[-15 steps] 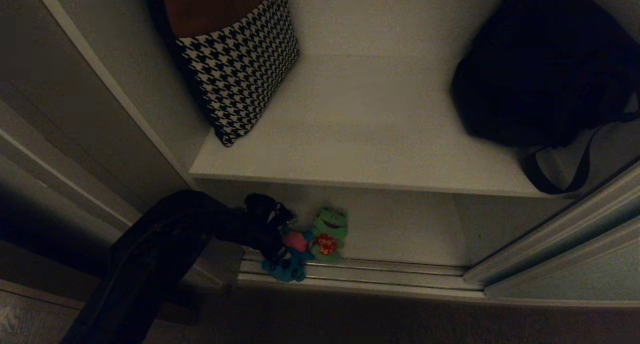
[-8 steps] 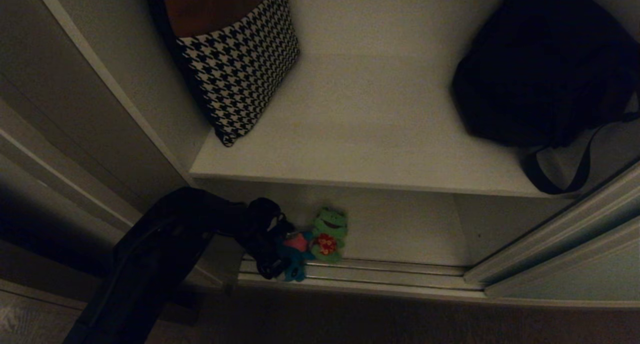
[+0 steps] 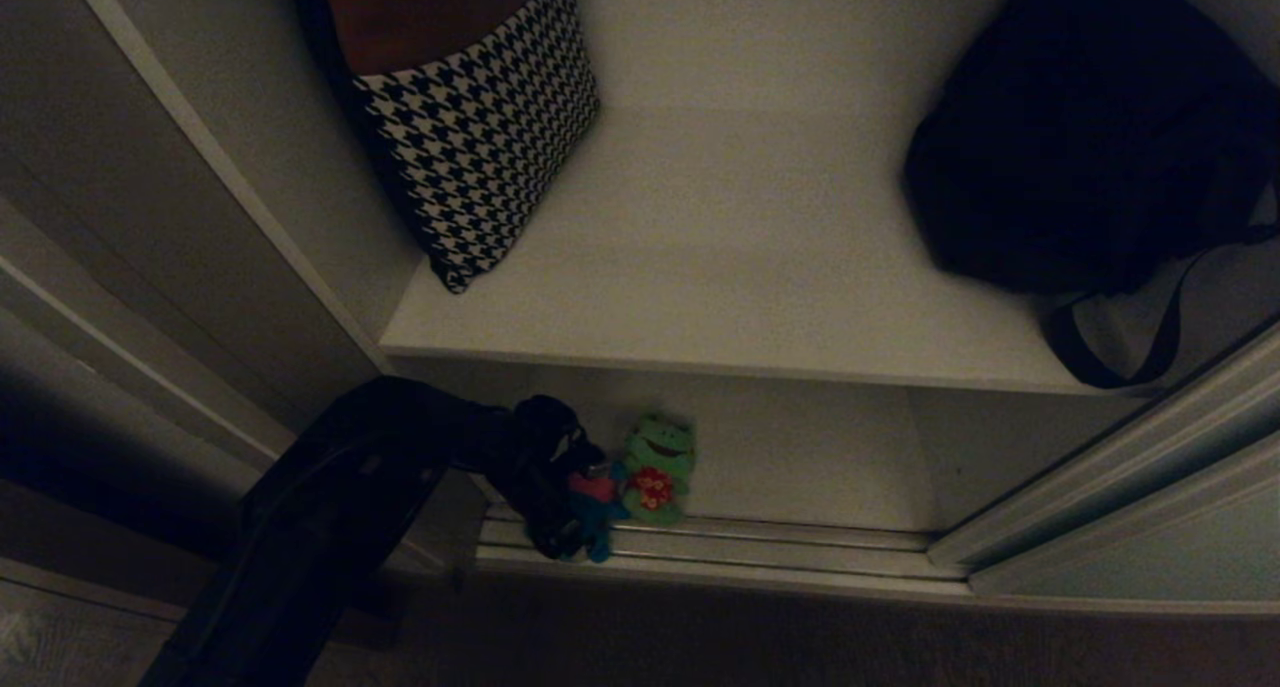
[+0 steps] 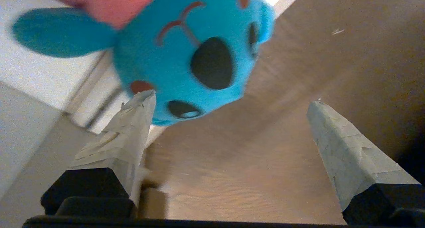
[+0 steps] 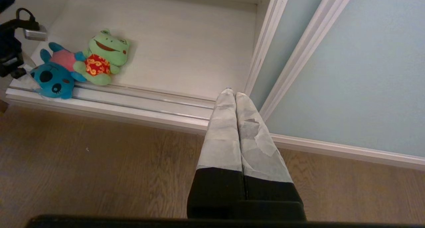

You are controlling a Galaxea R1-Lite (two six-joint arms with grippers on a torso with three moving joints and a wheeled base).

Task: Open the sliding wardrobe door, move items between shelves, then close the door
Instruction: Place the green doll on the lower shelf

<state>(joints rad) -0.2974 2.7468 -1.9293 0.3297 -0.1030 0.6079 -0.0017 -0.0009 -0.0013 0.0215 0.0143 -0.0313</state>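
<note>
Lower shelf (image 5: 186, 55): teal plush toy (image 5: 53, 78) at the front edge, head over the ribbed floor track (image 5: 139, 100); green frog plush (image 5: 103, 57) just beside it, touching. Upper shelf (image 3: 720, 247): houndstooth bag (image 3: 480, 137) on the left, black bag (image 3: 1080, 137) on the right. Sliding wardrobe door (image 5: 358, 72): pale grey-green panel, slid to the right, opening clear. Left claw (image 4: 232, 103): spread wide at the teal toy's head, one fingertip (image 4: 142, 105) at its cheek, nothing pinched. Right claw (image 5: 235, 94): pressed together, empty, over the wooden floor (image 5: 99, 161) near the door frame.
</note>
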